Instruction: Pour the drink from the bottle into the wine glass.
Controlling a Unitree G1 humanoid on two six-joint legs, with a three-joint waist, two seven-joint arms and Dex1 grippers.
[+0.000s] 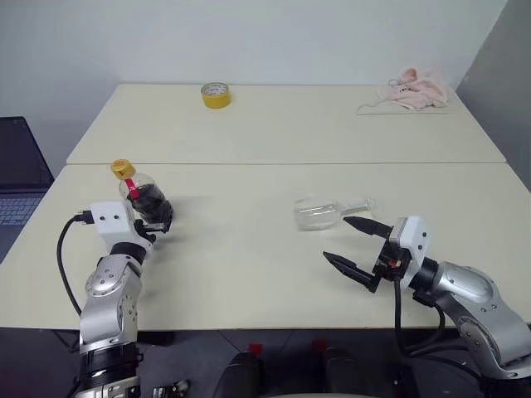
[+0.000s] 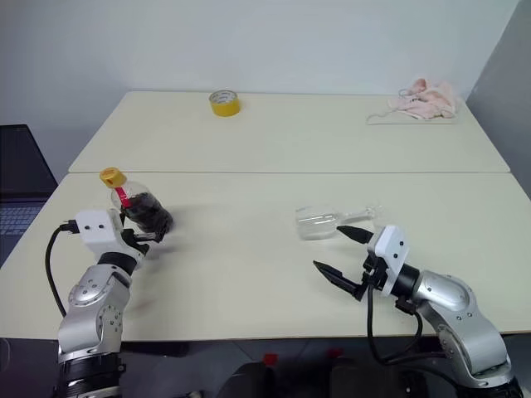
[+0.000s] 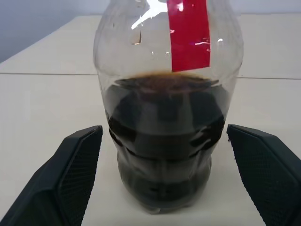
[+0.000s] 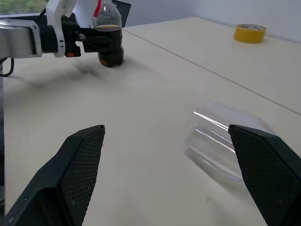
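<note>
— Where do your claws stand?

— My left gripper (image 1: 158, 225) has its two black fingers spread as wide as they go, one on each side of the small squat clear plastic bottle (image 1: 146, 197) with the yellow cap and red neck label. It stands upright between them, the dark brown drink (image 3: 164, 141) filling its lower half. I see a gap on both sides, so I hold nothing yet.

— And the right?

— My right gripper (image 1: 355, 245) is wide open too, and empty. Just beyond its fingertips lies the clear stemmed wine glass (image 1: 319, 212), on its side on the pale cream table (image 1: 249, 265).

— Which way does it lie?

— Its long axis runs across my reach: bowl toward my left arm, stem and foot toward my right. My right arm is much the nearer. I judge it must be stood up before any pouring.
</note>
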